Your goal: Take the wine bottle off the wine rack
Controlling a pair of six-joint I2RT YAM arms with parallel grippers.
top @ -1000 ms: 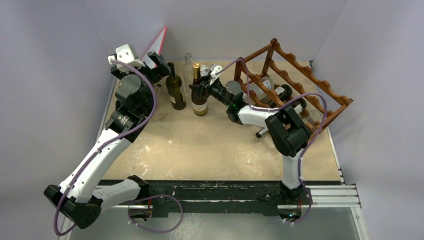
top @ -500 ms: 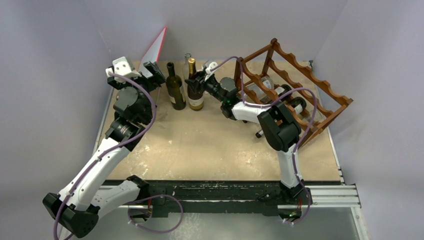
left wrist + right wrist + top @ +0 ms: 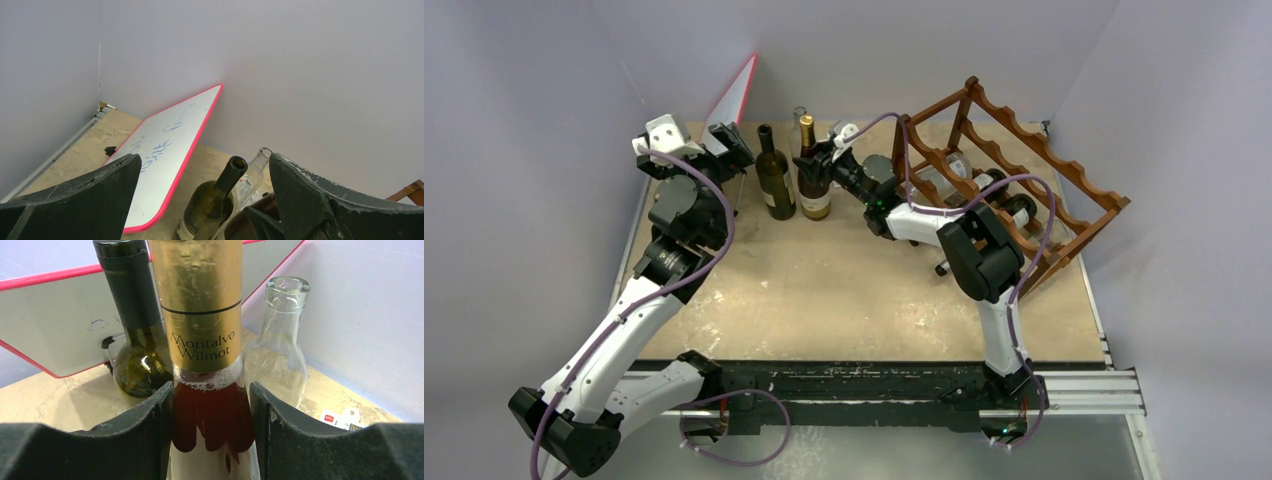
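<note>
Right end effector point(image 3: 211, 435) clamps the gold-foiled wine bottle point(image 3: 202, 315) just below its neck. The bottle stands upright beside a dark green bottle point(image 3: 135, 340), apart from the wine rack point(image 3: 1064, 158). Its base is in view, on the surface point(image 3: 844, 290). Left end effector point(image 3: 200, 200) gapes wide, empty.

The counter point(image 3: 844, 290) is lit softly and evenly from above; only faint shadows are cast. Mild glare is seen on the foil of the wine bottle point(image 3: 202, 295); the fingers point(image 3: 115, 440) are rendered dark.
</note>
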